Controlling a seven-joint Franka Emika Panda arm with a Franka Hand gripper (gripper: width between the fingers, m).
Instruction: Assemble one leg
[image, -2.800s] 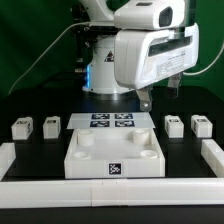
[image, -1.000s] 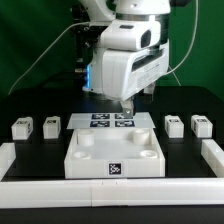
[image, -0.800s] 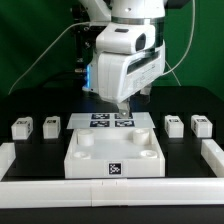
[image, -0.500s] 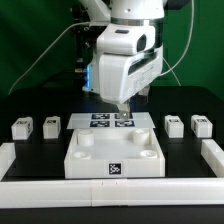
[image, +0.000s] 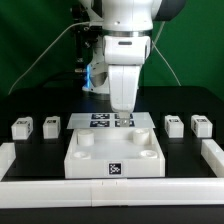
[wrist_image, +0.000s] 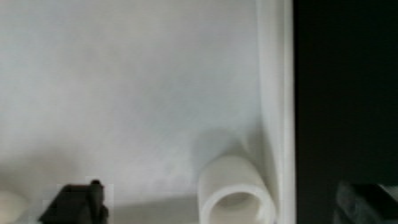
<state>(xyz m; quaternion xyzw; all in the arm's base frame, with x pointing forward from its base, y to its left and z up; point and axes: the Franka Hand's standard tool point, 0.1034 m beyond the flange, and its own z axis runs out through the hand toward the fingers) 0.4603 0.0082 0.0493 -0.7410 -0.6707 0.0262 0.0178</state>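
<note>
Four small white legs with tags stand on the black table: two at the exterior view's left (image: 22, 128) (image: 52, 125) and two at its right (image: 174, 125) (image: 201, 125). The large flat white square part (image: 90, 158) with round corner sockets lies in the middle front. My gripper (image: 122, 114) hangs over that part's far edge, near the marker board (image: 100, 121). In the wrist view my gripper (wrist_image: 222, 205) is open and empty. Its dark fingers (wrist_image: 75, 205) stand wide apart, the left over the white part and the right over the black table past its edge, with a round socket (wrist_image: 231, 190) between them. No leg is near the gripper.
A white rail runs along the table's front (image: 110, 190) and turns up at the exterior view's left (image: 6, 155) and right (image: 213, 152). The arm's base and cables stand behind the marker board.
The arm has swung from the exterior view's right to the middle. The wrist has turned and come down over the far edge of the large white part. The legs have not moved.
</note>
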